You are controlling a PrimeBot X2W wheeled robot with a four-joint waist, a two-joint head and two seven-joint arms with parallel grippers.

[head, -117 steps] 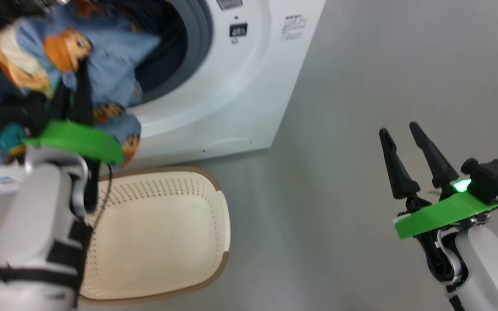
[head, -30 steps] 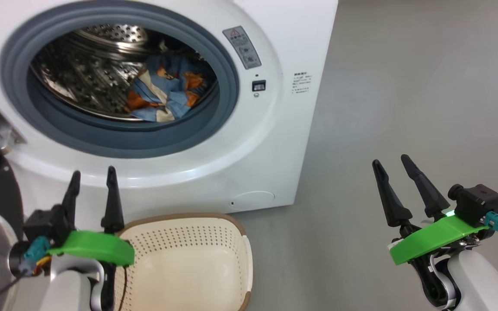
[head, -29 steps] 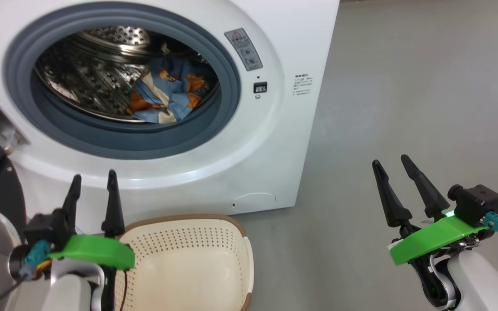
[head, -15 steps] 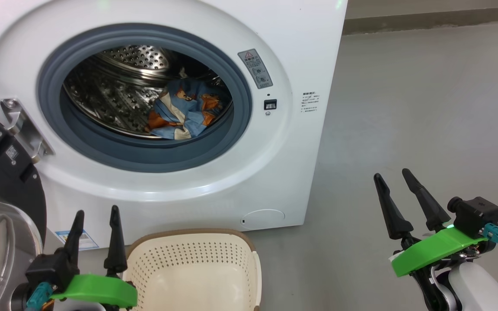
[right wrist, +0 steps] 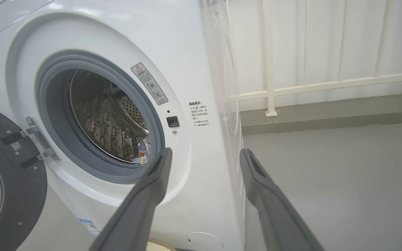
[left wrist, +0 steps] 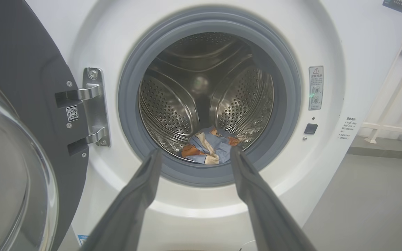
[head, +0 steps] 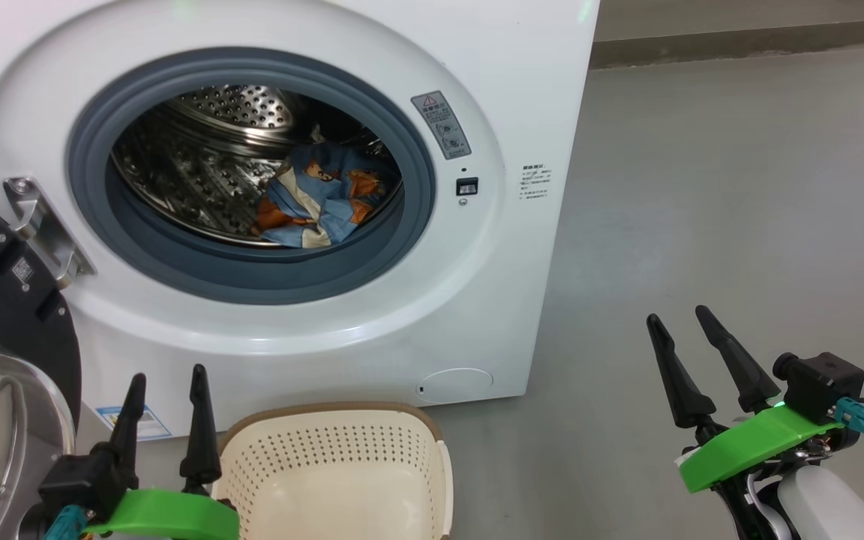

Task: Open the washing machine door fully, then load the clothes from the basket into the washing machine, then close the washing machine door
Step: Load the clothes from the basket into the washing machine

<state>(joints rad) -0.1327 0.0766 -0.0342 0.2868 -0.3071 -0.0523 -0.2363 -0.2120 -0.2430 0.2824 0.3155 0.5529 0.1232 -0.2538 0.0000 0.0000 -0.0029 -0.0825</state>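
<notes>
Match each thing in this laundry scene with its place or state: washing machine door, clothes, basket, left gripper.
Things:
1. washing machine door
2. clothes
3. basket
4. left gripper

Places or states:
a. inside the drum
b. fingers apart, holding nothing
c. swung open
d. on the floor in front of the washing machine

Pairs: 1-c; 2-a; 3-d; 4-b

Bright even light, sharp focus, glints inside washing machine [left wrist: 201, 83], bowed edges
</notes>
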